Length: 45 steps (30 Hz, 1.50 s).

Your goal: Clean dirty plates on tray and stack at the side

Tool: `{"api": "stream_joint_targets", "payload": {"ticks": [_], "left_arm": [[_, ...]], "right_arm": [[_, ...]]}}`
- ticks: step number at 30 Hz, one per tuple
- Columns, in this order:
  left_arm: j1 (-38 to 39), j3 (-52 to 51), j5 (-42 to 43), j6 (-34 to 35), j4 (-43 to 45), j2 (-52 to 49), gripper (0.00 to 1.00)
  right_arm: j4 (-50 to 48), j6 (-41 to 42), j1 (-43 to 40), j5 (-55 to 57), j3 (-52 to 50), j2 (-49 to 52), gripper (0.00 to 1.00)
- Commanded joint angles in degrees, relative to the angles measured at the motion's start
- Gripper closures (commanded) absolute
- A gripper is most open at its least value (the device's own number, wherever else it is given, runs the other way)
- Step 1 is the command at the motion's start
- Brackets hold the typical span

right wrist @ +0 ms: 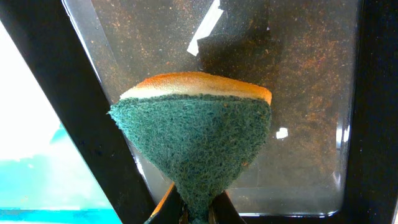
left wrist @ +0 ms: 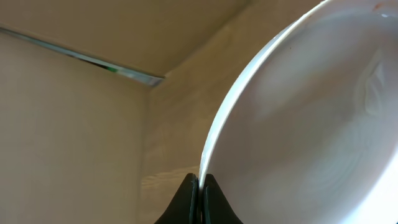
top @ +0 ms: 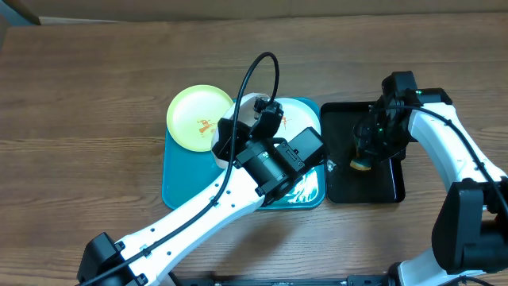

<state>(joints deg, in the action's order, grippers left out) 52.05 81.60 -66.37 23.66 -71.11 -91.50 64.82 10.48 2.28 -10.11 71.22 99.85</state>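
Note:
The turquoise tray [top: 171, 191] lies at the table's middle. A pale yellow-green plate [top: 194, 117] with orange smears sits at its back left. A white plate [top: 303, 117] lies at its back right, partly under my left arm. My left gripper [top: 232, 131] is shut on the rim of another white plate [top: 249, 103], tilted up on edge; the left wrist view shows that rim between the fingers [left wrist: 200, 183] and the plate's face [left wrist: 311, 112]. My right gripper [top: 367, 147] is shut on a green and orange sponge [right wrist: 193, 130] over the black tray [top: 389, 187].
The narrow black tray stands right of the turquoise tray, its glossy floor [right wrist: 298, 93] speckled with brown. A strip of the turquoise tray [right wrist: 37, 180] shows at the left of the right wrist view. Bare wooden table [top: 79, 95] surrounds both trays.

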Motion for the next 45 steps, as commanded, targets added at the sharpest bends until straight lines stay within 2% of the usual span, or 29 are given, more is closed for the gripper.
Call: {"api": "stream_joint_targets", "payload": {"ticks": [1, 6, 14, 19, 24, 31, 37, 40, 45], "left_arm": [[0.26, 0.48, -4.72, 1.25, 0.24, 0.85, 0.96], [0.20, 0.48, -2.51, 1.31, 0.24, 0.87, 0.96], [-7.15, 0.55, 15.23, 4.94, -2.19, 1.77, 0.96], [-17.42, 0.57, 24.74, 6.16, -4.22, 6.27, 0.96], [-31.47, 0.57, 35.58, 5.90, -3.87, 11.69, 0.96], [-48.92, 0.57, 49.46, -1.84, -2.38, 11.34, 0.96], [-61.37, 0.55, 54.01, -2.10, -1.79, 7.37, 0.96], [-64.96, 0.55, 54.25, -2.08, -1.05, 5.11, 0.96], [-68.94, 0.55, 54.21, -2.05, 0.20, 1.36, 0.96]], "right_arm": [[0.00, -0.48, -0.02, -0.48, -0.02, -0.83, 0.96], [-0.02, -0.48, -0.02, -0.46, -0.02, -0.83, 0.96], [-2.73, -0.46, 0.00, -0.48, -0.02, -0.79, 0.96], [-5.73, 0.02, 0.00, -0.79, -0.37, -0.72, 0.96], [-12.35, -0.02, 0.00, -6.80, -4.96, -0.70, 0.96], [-22.34, 0.02, 0.00, -7.76, -14.36, -0.68, 0.96], [-26.25, 6.32, -0.02, -3.45, -18.53, -0.61, 0.95], [-26.43, 6.29, -0.02, -3.48, -18.51, -0.61, 0.92], [-25.51, 5.92, 0.00, -3.50, -18.49, -0.61, 0.92]]}}
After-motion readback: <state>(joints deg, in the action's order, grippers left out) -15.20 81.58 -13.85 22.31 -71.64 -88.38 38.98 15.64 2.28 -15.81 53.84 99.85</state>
